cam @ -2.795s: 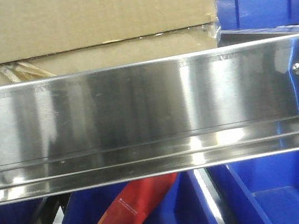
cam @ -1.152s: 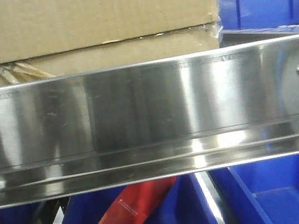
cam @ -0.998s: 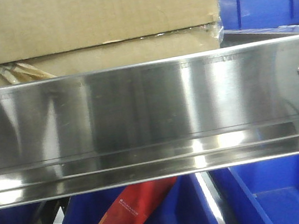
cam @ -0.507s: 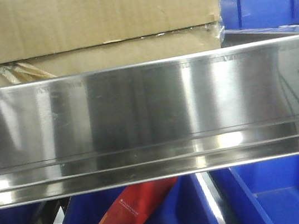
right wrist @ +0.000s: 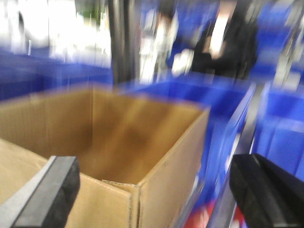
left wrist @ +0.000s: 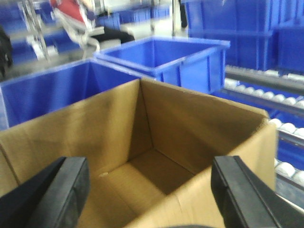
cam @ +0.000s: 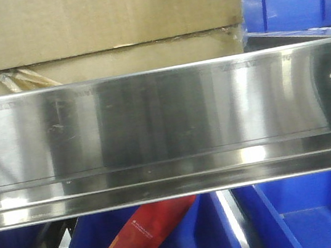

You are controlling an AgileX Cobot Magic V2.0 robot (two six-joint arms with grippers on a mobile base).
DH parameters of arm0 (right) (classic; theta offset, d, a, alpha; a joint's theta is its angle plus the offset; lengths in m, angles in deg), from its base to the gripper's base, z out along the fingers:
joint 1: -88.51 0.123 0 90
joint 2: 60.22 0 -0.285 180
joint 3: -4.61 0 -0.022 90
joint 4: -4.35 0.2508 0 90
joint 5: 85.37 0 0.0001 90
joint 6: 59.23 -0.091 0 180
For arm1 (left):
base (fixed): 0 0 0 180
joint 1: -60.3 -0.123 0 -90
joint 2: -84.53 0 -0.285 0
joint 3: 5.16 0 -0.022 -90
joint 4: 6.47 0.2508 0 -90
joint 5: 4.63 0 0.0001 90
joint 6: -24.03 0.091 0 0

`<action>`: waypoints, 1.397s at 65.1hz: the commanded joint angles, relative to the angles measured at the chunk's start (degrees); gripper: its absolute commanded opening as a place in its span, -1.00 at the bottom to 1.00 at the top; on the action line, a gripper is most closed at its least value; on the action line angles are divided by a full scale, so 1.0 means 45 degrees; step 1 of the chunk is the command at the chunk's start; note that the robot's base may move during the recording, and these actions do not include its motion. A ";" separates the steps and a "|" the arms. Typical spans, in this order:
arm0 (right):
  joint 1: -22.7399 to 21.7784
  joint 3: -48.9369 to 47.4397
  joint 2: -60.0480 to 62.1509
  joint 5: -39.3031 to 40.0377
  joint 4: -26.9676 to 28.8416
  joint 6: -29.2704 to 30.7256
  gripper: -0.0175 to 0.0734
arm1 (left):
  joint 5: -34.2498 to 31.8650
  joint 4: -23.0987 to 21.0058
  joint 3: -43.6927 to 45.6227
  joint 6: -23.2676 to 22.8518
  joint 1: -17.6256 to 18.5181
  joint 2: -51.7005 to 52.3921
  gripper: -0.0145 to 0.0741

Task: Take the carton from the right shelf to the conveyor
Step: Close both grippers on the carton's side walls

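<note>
Now I am holding the left gripper (left wrist: 152, 190) and right gripper (right wrist: 156, 187) wide apart over the carton (left wrist: 156, 123), blue bins (left wrist: 166, 59) just beside it.

Front view: we sit close and level, facing the side of the carton (cam: 93, 16), with the right shelf rail (cam: 152, 119) just below it | left wrist: we look past the left end effector (left wrist: 149, 183) into the carton from just above its rim | right wrist: same past the right end effector (right wrist: 154, 178), blurred | shared: the carton, all three.
</note>
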 commanded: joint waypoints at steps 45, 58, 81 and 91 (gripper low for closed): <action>-0.0139 -1.3811 -1.0621 -0.9693 -0.1275 -0.1774 0.52 | 0.7700 0.2820 0.7028 -0.4745 -0.3342 -0.6084 0.31; -0.0743 -1.3811 -1.1590 -0.9693 -0.1222 -0.2059 0.52 | 0.7700 0.2795 0.7028 -0.4539 -0.3364 -0.6981 0.31; -0.0828 -1.3811 -1.2489 -0.9693 -0.1105 -0.2059 0.49 | 0.7700 0.2767 0.7028 -0.4539 -0.3564 -0.7944 0.31; -0.0828 -1.3811 -1.2606 -0.9693 -0.1105 -0.2059 0.02 | 0.7700 0.2528 0.7028 -0.4539 -0.3767 -0.8065 0.29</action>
